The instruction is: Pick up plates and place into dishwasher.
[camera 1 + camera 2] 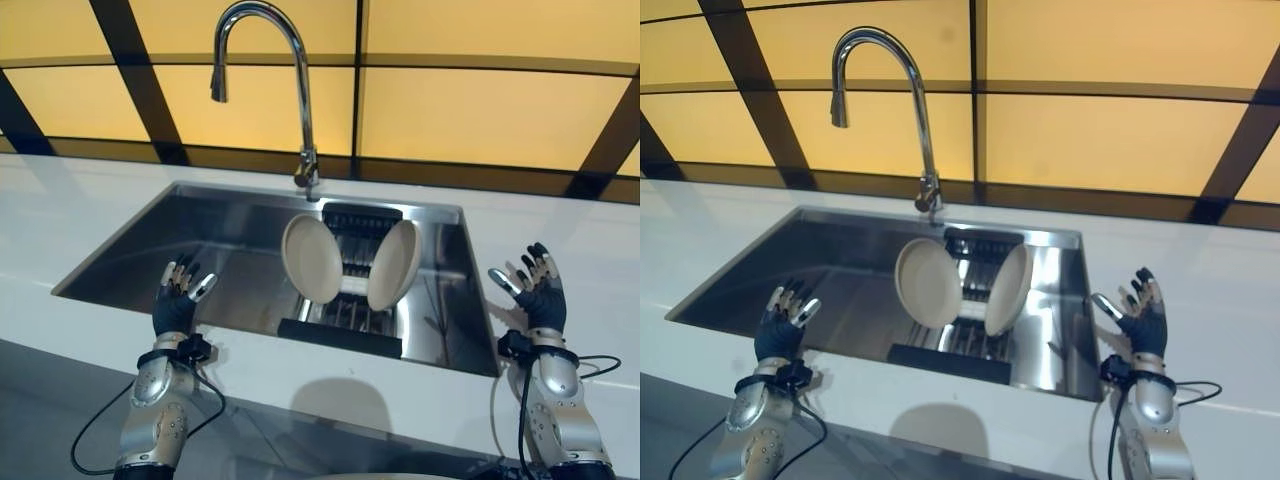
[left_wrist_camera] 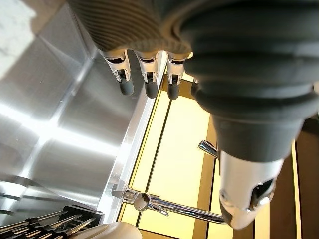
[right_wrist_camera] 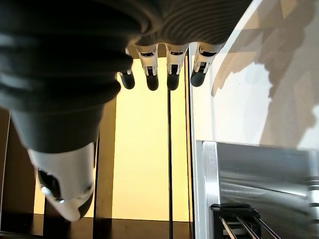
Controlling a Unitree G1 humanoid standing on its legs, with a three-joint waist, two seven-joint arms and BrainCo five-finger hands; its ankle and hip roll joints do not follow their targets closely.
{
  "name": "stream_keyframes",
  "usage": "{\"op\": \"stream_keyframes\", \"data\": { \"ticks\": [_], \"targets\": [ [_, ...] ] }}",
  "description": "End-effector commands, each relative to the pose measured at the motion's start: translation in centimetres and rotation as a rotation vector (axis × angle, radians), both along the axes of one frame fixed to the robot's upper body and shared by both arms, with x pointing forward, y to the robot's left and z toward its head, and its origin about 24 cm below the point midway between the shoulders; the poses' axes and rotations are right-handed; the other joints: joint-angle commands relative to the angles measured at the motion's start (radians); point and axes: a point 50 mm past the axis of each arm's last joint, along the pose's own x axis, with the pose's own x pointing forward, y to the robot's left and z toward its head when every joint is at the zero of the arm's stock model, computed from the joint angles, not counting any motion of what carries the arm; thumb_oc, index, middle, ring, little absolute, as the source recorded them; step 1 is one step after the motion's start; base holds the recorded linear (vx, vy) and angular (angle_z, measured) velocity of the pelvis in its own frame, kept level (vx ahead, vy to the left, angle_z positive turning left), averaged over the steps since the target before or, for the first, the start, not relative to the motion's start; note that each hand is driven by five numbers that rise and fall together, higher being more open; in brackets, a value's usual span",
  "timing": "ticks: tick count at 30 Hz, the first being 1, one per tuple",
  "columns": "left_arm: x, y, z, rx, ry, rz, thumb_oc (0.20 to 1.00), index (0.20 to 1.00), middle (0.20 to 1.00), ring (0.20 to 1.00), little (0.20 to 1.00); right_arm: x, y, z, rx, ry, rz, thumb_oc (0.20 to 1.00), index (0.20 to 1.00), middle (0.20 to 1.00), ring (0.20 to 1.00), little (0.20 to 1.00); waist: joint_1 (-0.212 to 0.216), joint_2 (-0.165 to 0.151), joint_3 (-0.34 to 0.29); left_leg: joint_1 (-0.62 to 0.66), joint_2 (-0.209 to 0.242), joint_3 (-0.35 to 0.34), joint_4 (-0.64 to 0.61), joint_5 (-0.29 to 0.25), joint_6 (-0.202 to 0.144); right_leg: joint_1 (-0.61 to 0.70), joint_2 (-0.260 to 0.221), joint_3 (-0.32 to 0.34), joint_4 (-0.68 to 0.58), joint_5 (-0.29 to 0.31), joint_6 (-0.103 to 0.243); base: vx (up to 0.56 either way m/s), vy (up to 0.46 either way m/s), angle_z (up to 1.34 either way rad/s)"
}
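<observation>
Along the white counter [image 1: 90,215] we see a stainless steel sink [image 1: 190,255] set into the top, with a tall chrome gooseneck faucet [image 1: 268,60] rising from its far rim. Behind it runs a wall of amber-yellow panels [image 1: 480,120] divided by dark bars.

Inside the sink, toward its right half, a dark wire rack [image 1: 345,320] holds two cream plates on edge. The left plate [image 1: 311,258] and the right plate [image 1: 394,265] lean apart at the top like an open V, their lower rims close together down in the rack. Each plate's flat face points sideways and slightly up, the left one toward our right and the right one toward our left, with the long axis of each rim running up and down, tilted outward.

Our left hand [image 1: 177,297] hovers over the sink's near left edge, palm forward, fingers spread and relaxed, holding nothing. Our right hand [image 1: 533,285] is raised over the counter just right of the sink, fingers likewise spread and empty.

The left wrist view adds what the eye views lack: the faucet base [image 2: 142,201] from close up, the rack's dark tines and a sliver of a plate's rim [image 2: 107,231]. The right wrist view shows the sink's right corner [image 3: 207,149] and the end of the rack [image 3: 239,214].
</observation>
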Motion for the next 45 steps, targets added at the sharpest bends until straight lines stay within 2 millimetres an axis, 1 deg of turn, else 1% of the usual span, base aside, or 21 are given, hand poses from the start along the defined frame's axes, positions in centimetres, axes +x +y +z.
{"op": "stream_keyframes", "data": {
  "ticks": [1,4,6,10,17,25,30,34,37,38,40,41,42,43,45],
  "targets": [
    [0.0,1.3,1.1,0.063,-0.031,0.004,1.000,1.000,1.000,1.000,1.000,1.1,1.4,0.8,0.033,-0.082,0.029,1.000,1.000,1.000,1.000,1.000,0.023,-0.043,-0.015,-0.002,0.018,-0.015,0.035,-0.100,0.006,-0.051,-0.048,-0.028,-0.051,0.047,0.057,0.00,0.000,0.00],
    [-0.1,1.2,1.2,0.053,-0.049,-0.014,1.000,1.000,1.000,1.000,1.000,1.2,1.4,0.8,0.034,-0.082,0.028,1.000,1.000,1.000,1.000,1.000,0.025,-0.042,-0.016,-0.002,0.017,-0.016,0.031,-0.099,0.005,-0.050,-0.048,-0.030,-0.053,0.048,0.058,0.00,0.000,0.00],
    [-0.2,1.2,1.6,0.059,-0.067,-0.024,1.000,1.000,1.000,1.000,1.000,1.0,1.3,1.0,0.034,-0.083,0.026,1.000,1.000,1.000,1.000,1.000,0.027,-0.043,-0.016,-0.004,0.017,-0.017,0.032,-0.099,0.006,-0.050,-0.049,-0.031,-0.054,0.047,0.058,0.00,0.000,0.00],
    [-0.2,1.2,1.4,0.071,-0.067,-0.025,1.000,1.000,1.000,1.000,1.000,1.3,1.5,1.0,0.033,-0.084,0.025,1.000,1.000,1.000,1.000,1.000,0.031,-0.040,-0.015,-0.003,0.017,-0.019,0.030,-0.098,0.006,-0.050,-0.050,-0.033,-0.054,0.048,0.059,0.00,0.000,0.00],
    [0.1,1.2,1.4,0.081,-0.058,-0.007,1.000,1.000,1.000,1.000,1.000,1.3,1.6,0.8,0.032,-0.080,0.030,1.000,1.000,1.000,1.000,1.000,0.026,-0.039,-0.018,0.002,0.015,-0.018,0.025,-0.098,0.006,-0.047,-0.049,-0.030,-0.056,0.048,0.060,0.00,0.000,0.00],
    [0.2,1.8,2.0,0.190,-0.059,0.020,1.000,1.000,1.000,1.000,1.000,1.3,1.7,0.7,0.039,-0.069,0.036,1.000,1.000,1.000,1.000,1.000,0.022,-0.037,-0.020,0.005,0.013,-0.022,0.021,-0.096,0.006,-0.049,-0.041,-0.025,-0.052,0.043,0.057,0.00,-0.039,0.00],
    [0.3,2.1,3.1,0.256,-0.095,0.017,1.000,1.000,1.000,1.000,1.000,1.1,1.8,0.5,0.038,-0.055,0.042,1.000,1.000,1.000,1.000,1.000,0.017,-0.034,-0.022,0.003,0.018,-0.029,0.029,-0.095,0.002,-0.046,-0.023,-0.010,-0.055,0.034,0.045,0.02,-0.118,-0.01],
    [0.5,2.4,4.0,0.367,-0.100,0.018,1.000,1.000,1.000,1.000,1.000,1.2,1.8,0.5,0.033,-0.041,0.063,1.000,1.000,1.000,1.000,1.000,0.009,-0.032,-0.024,-0.005,0.029,-0.038,0.046,-0.091,-0.009,-0.042,0.001,0.010,-0.055,0.021,0.028,0.01,-0.165,-0.02],
    [0.7,2.9,4.1,0.402,-0.082,0.032,1.000,1.000,1.000,1.000,1.000,1.4,1.7,0.6,0.020,-0.038,0.079,1.000,1.000,1.000,1.000,1.000,0.005,-0.035,-0.021,-0.029,0.028,-0.041,0.117,-0.108,-0.019,-0.041,0.011,0.022,-0.048,0.011,0.014,0.00,-0.161,-0.01],
    [0.8,3.1,4.1,0.388,-0.078,0.040,1.000,1.000,1.000,1.000,1.000,1.5,1.7,0.9,0.010,-0.040,0.086,1.000,1.000,1.000,1.000,1.000,0.006,-0.043,-0.015,-0.059,0.021,-0.048,0.199,-0.122,-0.023,-0.039,0.010,0.030,-0.044,0.007,0.003,-0.02,-0.163,-0.02],
    [0.9,3.2,4.0,0.398,-0.081,0.056,1.000,1.000,1.000,1.000,1.000,1.7,1.6,1.1,0.002,-0.047,0.087,1.000,1.000,1.000,1.000,1.000,0.010,-0.049,-0.003,-0.121,0.017,-0.066,0.332,-0.117,-0.029,-0.039,0.015,0.039,-0.041,0.008,-0.012,-0.04,-0.136,-0.10],
    [0.9,3.3,4.0,0.398,-0.084,0.064,1.000,1.000,1.000,1.000,1.000,1.8,1.7,1.1,-0.001,-0.050,0.085,1.000,1.000,1.000,1.000,1.000,0.021,-0.050,0.008,-0.165,0.006,-0.109,0.381,-0.097,-0.030,-0.036,0.019,0.050,-0.039,0.013,-0.018,-0.04,-0.065,-0.20],
    [0.9,3.3,4.0,0.393,-0.084,0.069,1.000,1.000,1.000,1.000,1.000,2.0,1.8,1.1,-0.004,-0.050,0.086,1.000,1.000,1.000,1.000,1.000,0.027,-0.048,0.014,-0.177,-0.004,-0.137,0.372,-0.096,-0.025,-0.037,0.020,0.057,-0.036,0.016,-0.018,-0.02,-0.013,-0.28],
    [0.8,3.3,3.9,0.393,-0.084,0.072,1.000,1.000,1.000,1.000,1.000,2.2,2.0,1.2,-0.007,-0.052,0.092,1.000,1.000,1.000,1.000,1.000,0.035,-0.045,0.020,-0.173,-0.012,-0.157,0.338,-0.098,-0.017,-0.037,0.019,0.066,-0.032,0.017,-0.016,0.00,0.042,-0.40],
    [0.6,3.4,3.8,0.404,-0.085,0.075,1.000,1.000,1.000,1.000,1.000,2.5,2.4,1.3,-0.019,-0.060,0.104,1.000,1.000,1.000,1.000,1.000,0.045,-0.036,0.026,-0.151,-0.015,-0.194,0.240,-0.085,-0.012,-0.038,0.019,0.084,-0.029,0.013,-0.013,0.02,0.086,-0.39]
  ]
}}
